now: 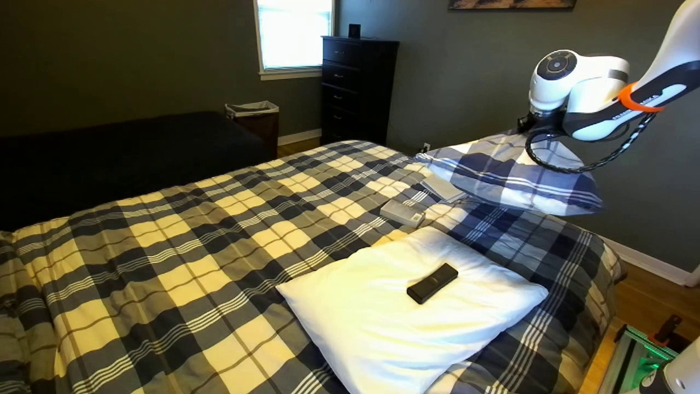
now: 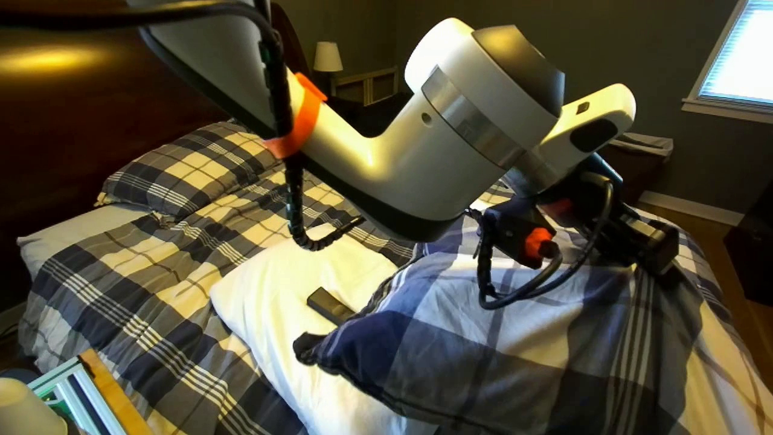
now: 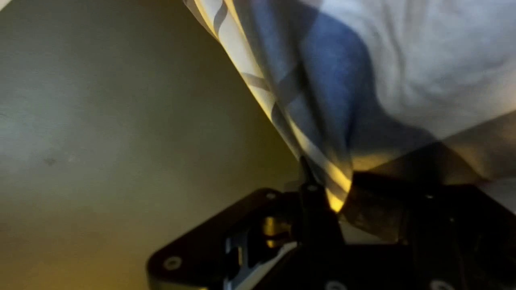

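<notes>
A blue, grey and white plaid pillow (image 1: 508, 169) hangs tilted above the bed in both exterior views, large in the foreground here (image 2: 513, 356). My gripper (image 3: 334, 177) is shut on a folded edge of this pillow, with the cloth between its fingers in the wrist view. In an exterior view the gripper (image 2: 655, 248) is at the pillow's far upper edge. A white pillow (image 1: 372, 323) lies flat on the bed, partly behind the plaid pillow in an exterior view (image 2: 259, 302). A black remote-like object (image 1: 432, 283) rests on the white pillow and shows again here (image 2: 329, 305).
A grey box (image 1: 402, 213) and a flat grey book-like thing (image 1: 443, 187) lie on the plaid bedspread (image 1: 191, 262) near the raised pillow. Another plaid pillow (image 2: 187, 163) lies by the headboard (image 2: 72, 109). A dark dresser (image 1: 355, 90) and a hamper (image 1: 254, 123) stand beyond the bed.
</notes>
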Controlling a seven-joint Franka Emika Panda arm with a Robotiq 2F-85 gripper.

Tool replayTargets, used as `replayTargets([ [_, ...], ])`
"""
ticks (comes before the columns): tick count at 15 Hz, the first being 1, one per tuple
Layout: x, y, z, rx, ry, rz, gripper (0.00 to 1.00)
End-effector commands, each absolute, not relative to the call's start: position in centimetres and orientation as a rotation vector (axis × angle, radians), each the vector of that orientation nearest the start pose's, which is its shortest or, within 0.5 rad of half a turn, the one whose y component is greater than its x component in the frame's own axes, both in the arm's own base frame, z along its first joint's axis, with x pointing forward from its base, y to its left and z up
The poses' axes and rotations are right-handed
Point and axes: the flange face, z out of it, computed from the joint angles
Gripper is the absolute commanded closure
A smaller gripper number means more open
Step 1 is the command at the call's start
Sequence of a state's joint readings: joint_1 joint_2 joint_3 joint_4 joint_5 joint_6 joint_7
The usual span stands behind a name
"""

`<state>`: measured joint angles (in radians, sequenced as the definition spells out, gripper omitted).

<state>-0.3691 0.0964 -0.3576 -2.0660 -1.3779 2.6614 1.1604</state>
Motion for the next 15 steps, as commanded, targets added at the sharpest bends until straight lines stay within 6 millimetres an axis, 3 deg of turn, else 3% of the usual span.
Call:
replayTargets([
  [1,47.0,-39.9,43.9,2.031,-0.826,0.734,0.99],
  [8,47.0,-43.9,42.6,1.965,-0.897,0.705,0.99],
  [15,47.3,-46.3,42.2,1.928,-0.871,0.71,0.99],
])
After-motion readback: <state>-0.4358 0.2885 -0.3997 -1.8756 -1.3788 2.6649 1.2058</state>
